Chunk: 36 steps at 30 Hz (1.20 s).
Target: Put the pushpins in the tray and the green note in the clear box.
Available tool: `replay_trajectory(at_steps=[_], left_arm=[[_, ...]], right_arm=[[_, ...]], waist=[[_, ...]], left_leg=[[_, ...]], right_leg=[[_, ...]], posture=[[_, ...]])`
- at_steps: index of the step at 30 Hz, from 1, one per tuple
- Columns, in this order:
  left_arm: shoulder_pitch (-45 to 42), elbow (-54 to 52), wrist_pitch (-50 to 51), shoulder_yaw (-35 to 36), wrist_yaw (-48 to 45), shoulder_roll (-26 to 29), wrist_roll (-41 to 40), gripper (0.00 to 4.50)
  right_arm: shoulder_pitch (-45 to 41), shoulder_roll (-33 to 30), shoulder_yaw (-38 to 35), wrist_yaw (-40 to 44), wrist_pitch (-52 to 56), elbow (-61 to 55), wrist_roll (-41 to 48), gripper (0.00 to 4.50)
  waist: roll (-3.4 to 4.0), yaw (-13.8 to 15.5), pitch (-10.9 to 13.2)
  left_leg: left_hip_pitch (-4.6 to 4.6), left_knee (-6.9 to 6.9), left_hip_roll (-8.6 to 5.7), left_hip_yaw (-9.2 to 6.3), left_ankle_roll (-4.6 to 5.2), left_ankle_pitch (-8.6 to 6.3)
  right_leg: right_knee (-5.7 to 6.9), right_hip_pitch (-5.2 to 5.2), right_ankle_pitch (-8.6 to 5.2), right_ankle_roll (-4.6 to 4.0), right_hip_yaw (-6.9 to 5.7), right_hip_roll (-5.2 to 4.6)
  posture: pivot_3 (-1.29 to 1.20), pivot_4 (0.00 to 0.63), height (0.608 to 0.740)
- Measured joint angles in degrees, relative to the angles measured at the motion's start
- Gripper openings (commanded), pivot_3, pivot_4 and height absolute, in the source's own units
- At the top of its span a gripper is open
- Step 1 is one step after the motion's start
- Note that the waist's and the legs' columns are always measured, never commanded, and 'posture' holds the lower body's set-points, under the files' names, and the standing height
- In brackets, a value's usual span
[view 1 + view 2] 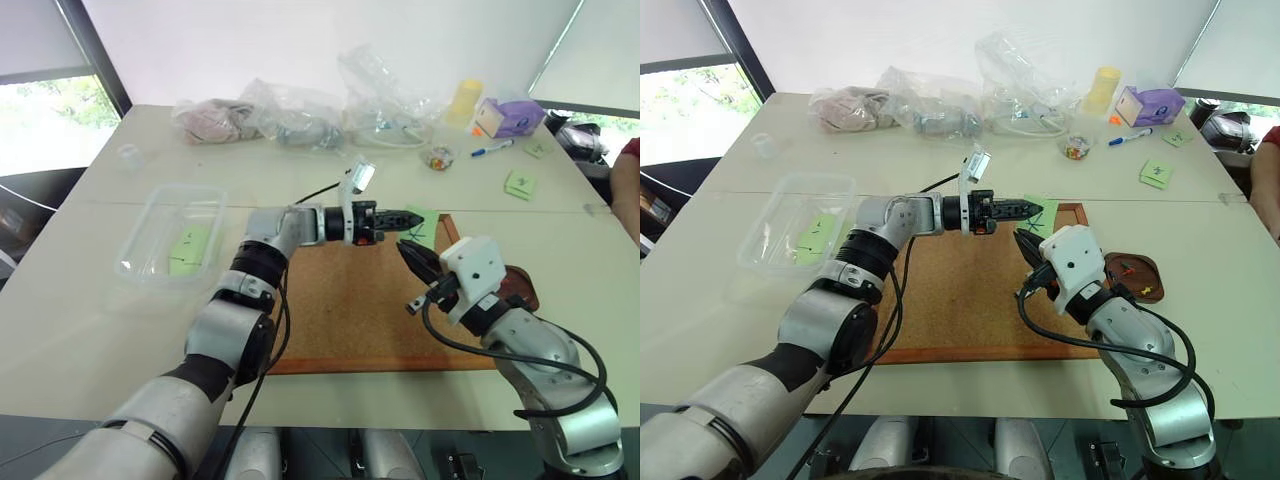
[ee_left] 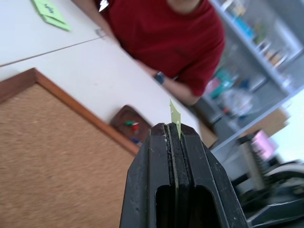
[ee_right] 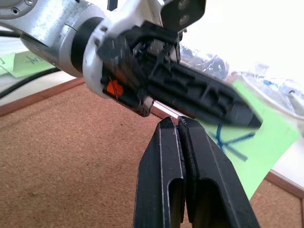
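My left pincer (image 1: 1032,209) pointed level toward my right over the far edge of the cork board (image 1: 950,290), its jaws clamped together on the edge of the green note (image 1: 1047,215); the note stood edge-on between the fingers in the left wrist view. The clear box (image 1: 790,235) lay on the surface (image 1: 720,300) well apart toward my left, past my left elbow, opposite to the way the pincer pointed, and already held other green notes. Carrying the note there would, I judged, call for swinging the left arm back across the board. My right pincer (image 1: 1025,245) was shut and empty just beside the note. The tray (image 1: 1135,278) with pushpins (image 1: 1127,268) sat beyond the board's right edge.
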Motion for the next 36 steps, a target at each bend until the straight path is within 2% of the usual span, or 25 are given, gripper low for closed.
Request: replay_trajectory(at_steps=[4, 8, 10, 12, 15, 20, 26, 34, 36], left_arm=[[1.7, 1.2, -6.7, -3.2, 0.2, 0.5, 5.0, 0.04], [2.5, 1.6, -8.6, -3.4, 0.1, 0.6, 6.3, 0.04], [2.6, 1.6, -7.6, -2.8, 0.2, 0.6, 6.0, 0.04], [2.6, 1.6, -5.2, -1.0, 0.5, 0.6, 4.8, 0.04], [2.8, -2.0, 1.2, 2.2, 0.5, 2.0, 1.2, 0.04], [9.4, -17.3, 9.4, 3.2, 0.4, 4.7, -3.1, 0.04], [14.8, -27.0, 14.2, 2.6, 4.0, 5.2, -4.9, 0.04], [16.7, -30.0, 15.3, 3.3, 7.3, 5.1, -7.2, 0.04], [16.7, -30.0, 15.4, 3.6, 7.9, 4.8, -8.2, 0.00]], right_arm=[[0.1, 0.9, 0.4, -0.9, -2.5, 0.0, -1.9, 0.00], [0.4, 2.6, 0.5, -2.3, -3.5, 0.0, -2.4, 0.00], [0.7, 5.7, -0.8, -4.0, -3.2, -0.1, -1.3, 0.00], [0.9, 8.3, -4.7, -6.4, -1.8, -0.3, 0.6, 0.00], [1.3, 10.2, -15.1, -11.2, 0.9, 1.9, 2.1, 0.00], [3.9, 10.1, -23.1, -13.5, 5.0, 12.7, 2.3, 0.00], [3.5, 7.9, -24.5, -12.9, 5.2, 18.9, 2.8, 0.00], [1.8, 7.8, -24.2, -12.9, 5.0, 25.1, 2.4, 0.00], [1.0, 8.0, -24.3, -13.0, 5.4, 25.5, 3.3, 0.58]], waist=[[0.00, 0.0, 0.0], [0.00, 0.0, 0.0], [0.00, 0.0, 0.0], [0.00, 0.1, 0.0], [-0.01, 0.0, 0.0], [0.11, -0.2, 0.0], [0.15, -0.2, 0.0], [0.15, -0.1, 0.0], [0.15, -0.1, 0.0]], left_leg=[[0.00, 0.00, 0.01, -0.01, 0.00, 0.00], [-0.01, 0.00, 0.01, 0.00, 0.00, 0.00], [-0.02, 0.00, 0.02, -0.01, 0.00, 0.00], [-0.02, 0.00, 0.02, -0.01, 0.00, 0.00], [-0.04, 0.01, 0.02, 0.00, 0.01, -0.01], [0.04, -0.05, 0.18, 0.01, 0.00, 0.00], [0.07, -0.03, 0.16, 0.02, -0.04, 0.02], [0.06, -0.03, 0.11, 0.02, -0.05, 0.03], [0.07, -0.04, 0.11, 0.02, -0.05, 0.03]], right_leg=[[0.01, 0.00, 0.00, 0.00, 0.00, 0.01], [0.01, -0.01, 0.00, 0.00, 0.00, 0.00], [0.02, -0.01, 0.00, 0.00, 0.00, 0.00], [0.01, -0.01, 0.00, 0.00, 0.00, -0.01], [0.01, -0.01, 0.00, 0.01, 0.00, -0.05], [0.10, -0.01, 0.00, 0.00, 0.01, 0.00], [0.16, -0.01, 0.01, 0.00, 0.04, 0.00], [0.15, -0.01, 0.01, 0.00, 0.05, -0.01], [0.15, -0.01, 0.01, 0.00, 0.05, -0.01]], posture=[[0.00, 0.150, 0.737], [0.00, 0.150, 0.737], [0.00, 0.150, 0.737], [0.00, 0.150, 0.737], [0.00, 0.150, 0.737], [0.00, 0.150, 0.737], [0.00, 0.150, 0.737], [0.00, 0.150, 0.737], [0.00, 0.150, 0.737]])
